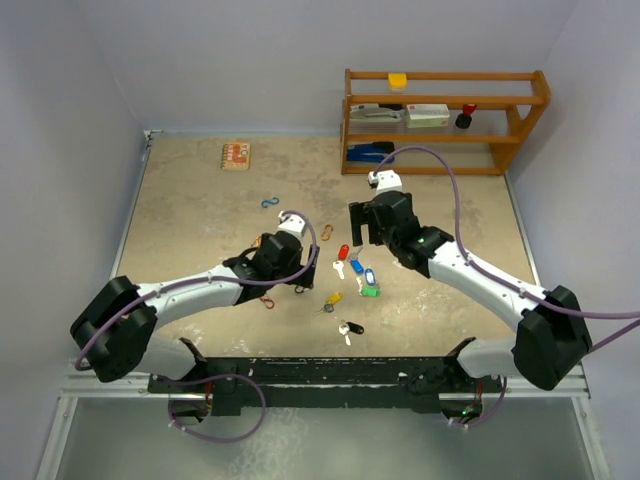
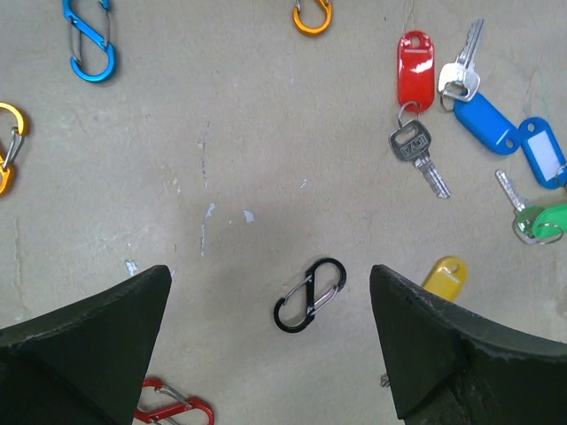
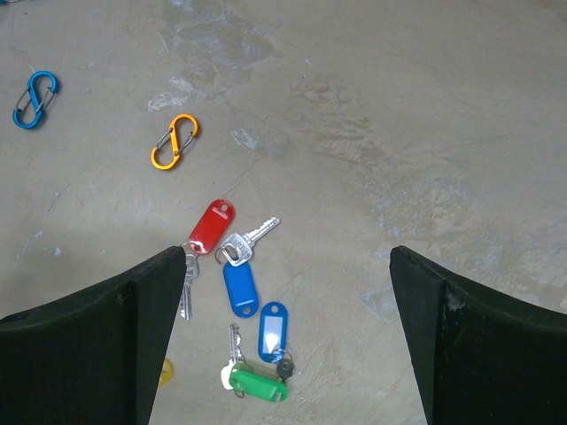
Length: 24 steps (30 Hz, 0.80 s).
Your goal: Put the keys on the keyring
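On the table (image 1: 190, 210), keys (image 3: 239, 286) lay strung roughly fore-aft, just left of the right gripper (image 3: 285, 257) and probably nearer it than the left gripper (image 2: 270, 270); both had fingers apart, empty.

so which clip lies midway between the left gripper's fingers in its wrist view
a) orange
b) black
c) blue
b: the black clip lies in the gap of the open left gripper, touching neither finger, while the blue clip and the orange clip lie far off at the top of that view.
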{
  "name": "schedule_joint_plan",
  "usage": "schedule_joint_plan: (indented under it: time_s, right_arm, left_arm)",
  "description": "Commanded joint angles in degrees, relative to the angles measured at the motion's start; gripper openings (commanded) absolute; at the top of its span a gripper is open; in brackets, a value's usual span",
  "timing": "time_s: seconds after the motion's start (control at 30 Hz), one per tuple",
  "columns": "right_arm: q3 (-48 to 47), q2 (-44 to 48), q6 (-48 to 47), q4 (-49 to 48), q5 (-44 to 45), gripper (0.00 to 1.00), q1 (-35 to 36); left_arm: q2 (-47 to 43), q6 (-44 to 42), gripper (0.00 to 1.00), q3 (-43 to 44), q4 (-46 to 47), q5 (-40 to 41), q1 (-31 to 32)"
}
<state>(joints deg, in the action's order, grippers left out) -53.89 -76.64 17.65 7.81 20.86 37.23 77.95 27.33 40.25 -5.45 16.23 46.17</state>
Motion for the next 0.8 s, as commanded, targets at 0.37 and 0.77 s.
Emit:
schedule_joint_plan:
  time_s: [0.37,0.77]
  right_arm:
    - [-0.3,2.8,-1.5,-0.1,2.5,1.0,0.4]
    - [0.7,3.4,-1.1,-0.3,2.8,1.0,0.4]
  left_arm:
    - [4.8,-5.4,0.86,2.4,1.0,-2.3,4.5]
    - [6.4,-5.7,0.83,0.8,1.0,-2.0,4.8]
